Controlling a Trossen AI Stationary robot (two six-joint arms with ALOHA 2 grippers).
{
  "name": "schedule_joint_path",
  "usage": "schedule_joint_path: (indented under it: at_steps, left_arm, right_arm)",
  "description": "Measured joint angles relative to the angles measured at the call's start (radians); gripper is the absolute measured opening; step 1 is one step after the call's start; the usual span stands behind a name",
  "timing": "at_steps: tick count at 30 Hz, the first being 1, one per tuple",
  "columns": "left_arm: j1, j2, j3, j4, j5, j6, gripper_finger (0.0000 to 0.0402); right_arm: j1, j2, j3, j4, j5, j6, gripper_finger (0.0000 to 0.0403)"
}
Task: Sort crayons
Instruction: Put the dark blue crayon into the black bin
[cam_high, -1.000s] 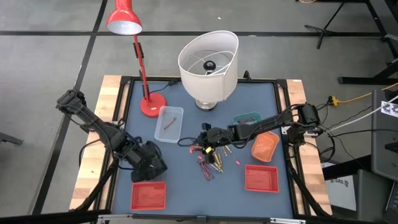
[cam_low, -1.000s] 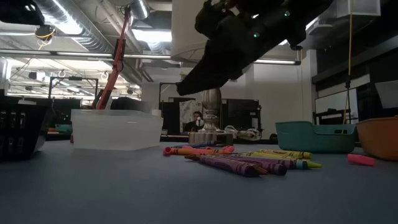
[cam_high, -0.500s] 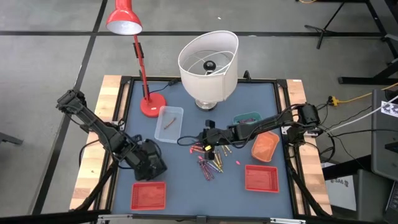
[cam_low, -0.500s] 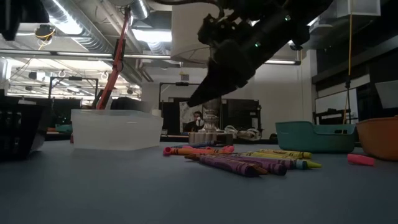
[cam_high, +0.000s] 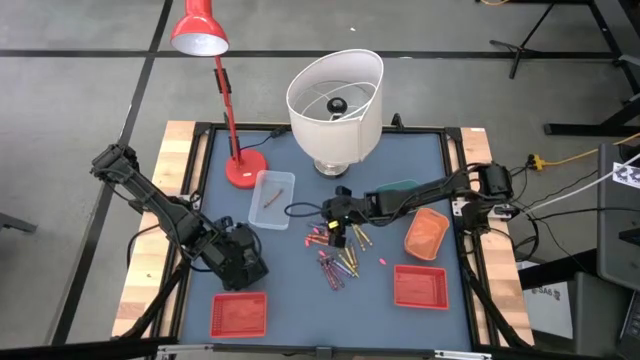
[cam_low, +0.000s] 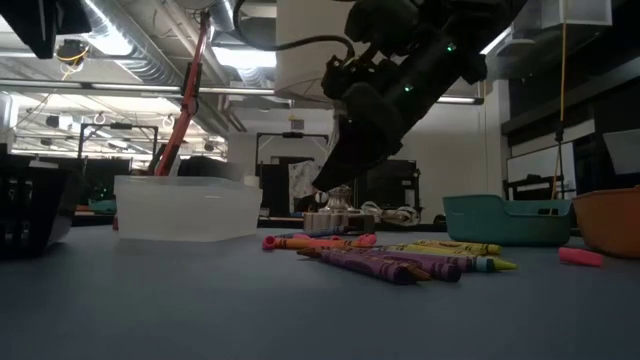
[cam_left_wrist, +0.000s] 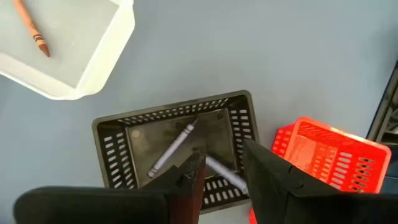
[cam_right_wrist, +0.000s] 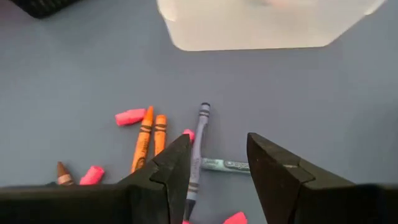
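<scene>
The crayons (cam_high: 335, 260) lie in a loose pile at the table's middle, also seen in the low view (cam_low: 380, 255). Through the right wrist view I see two orange ones (cam_right_wrist: 149, 140), a grey one (cam_right_wrist: 198, 149) and pink bits. My right gripper (cam_right_wrist: 217, 162) hangs open above the pile's far end (cam_high: 335, 228), touching nothing. My left gripper (cam_left_wrist: 221, 171) stands open over a black basket (cam_left_wrist: 174, 149) at the near left, in which two pale grey crayons (cam_left_wrist: 171, 149) lie.
A clear tray (cam_high: 272, 198) holding one brown crayon (cam_left_wrist: 31, 28), a teal tray (cam_high: 398, 188), an orange bowl (cam_high: 426, 234) and two red baskets (cam_high: 238, 313) (cam_high: 420, 286) ring the pile. A red desk lamp (cam_high: 245, 168) and a white-shaded lamp (cam_high: 335, 95) stand at the far side.
My right gripper has tipped from a shallow slant to pointing more steeply down, and its fingertips have sunk toward the far end of the crayon pile. The crayons have stayed where they were.
</scene>
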Motion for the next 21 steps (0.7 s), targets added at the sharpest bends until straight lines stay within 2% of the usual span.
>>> schedule_joint_path:
  at_steps: [9,21]
  left_arm:
    - [0.000,0.000,0.000,0.002,0.000,0.000,0.0092]
    - [0.000,0.000,0.000,0.002,0.000,0.001,0.0092]
  right_arm:
    - [0.001,0.000,-0.024,-0.009,-0.033,0.050,0.0135]
    - [0.001,0.000,-0.077,-0.004,-0.034,0.085,0.0133]
